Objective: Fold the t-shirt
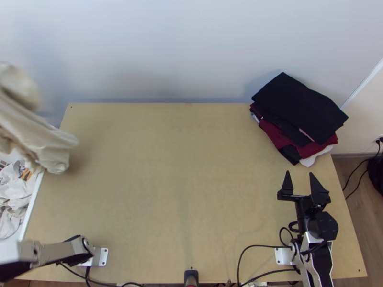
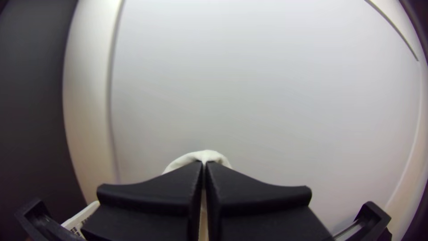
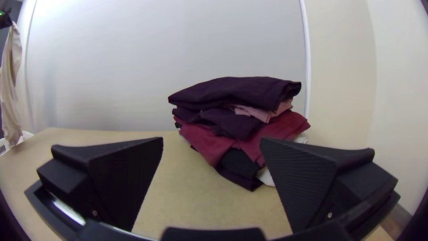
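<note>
A: Left gripper?
B: Fingers pressed together in the left wrist view, pale shirt pinched between them. Seen from the right wrist, cloth hangs below it in a long, loose drape.
A: Where's the shirt, from the top?
B: Far left edge of view, raised, bunched, unfolded; lower end over the table's left side. Which part is gripped, cannot tell.
A: Right gripper?
B: Spread wide, nothing between its fingers. Over the table's right side, on the near side of the pile.
A: Pile?
B: Far right corner. Black piece on top; dark red, pink, white below.
A: Elsewhere?
B: Pale clothes beside the table, left.
</note>
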Controlling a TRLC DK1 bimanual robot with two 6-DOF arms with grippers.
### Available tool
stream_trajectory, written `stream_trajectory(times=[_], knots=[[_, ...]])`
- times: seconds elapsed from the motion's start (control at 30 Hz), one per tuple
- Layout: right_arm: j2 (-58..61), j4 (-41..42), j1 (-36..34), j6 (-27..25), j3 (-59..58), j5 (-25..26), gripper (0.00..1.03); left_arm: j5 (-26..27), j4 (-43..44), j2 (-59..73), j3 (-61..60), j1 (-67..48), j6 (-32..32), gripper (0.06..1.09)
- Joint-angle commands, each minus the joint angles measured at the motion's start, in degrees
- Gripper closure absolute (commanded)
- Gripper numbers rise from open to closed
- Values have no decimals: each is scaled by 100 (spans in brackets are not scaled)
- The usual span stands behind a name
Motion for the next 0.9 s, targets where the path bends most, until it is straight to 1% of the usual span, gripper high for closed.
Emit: stream_trajectory(times=[0.0, 0.1, 0.23, 0.33, 0.43, 0.57, 0.67, 0.73, 0.8, 0.87], knots=[[-12, -90, -26, 18, -40, 31, 4, -482, -53, -327, 33, -1196, -106, 105], [-12, -90, -26, 18, -40, 22, 4, -1036, -70, -345, 42, -2391, -106, 105], [-12, -90, -26, 18, -40, 31, 4, -2099, 97, -292, 24, -4220, -97, 105], [-12, -90, -26, 18, -40, 31, 4, -2424, 307, -178, -11, -5195, -132, 105], [-12, -90, -26, 18, -40, 31, 4, -3057, 501, 16, -29, -6346, -124, 105], [-12, -90, -26, 18, -40, 31, 4, -3321, 879, 341, -29, -7436, -124, 105], [-12, -90, -26, 18, -40, 31, 4, -3356, 1195, 666, -20, -7972, -124, 105], [-12, -90, -26, 18, -40, 31, 4, -3426, 1222, 859, -99, -8227, -141, 105], [-12, -90, -26, 18, -49, 31, 4, -3435, 1230, 895, -521, -8245, -361, 105], [-12, -90, -26, 18, -40, 31, 4, -3435, 1248, 789, -1241, -8131, -651, 105]])
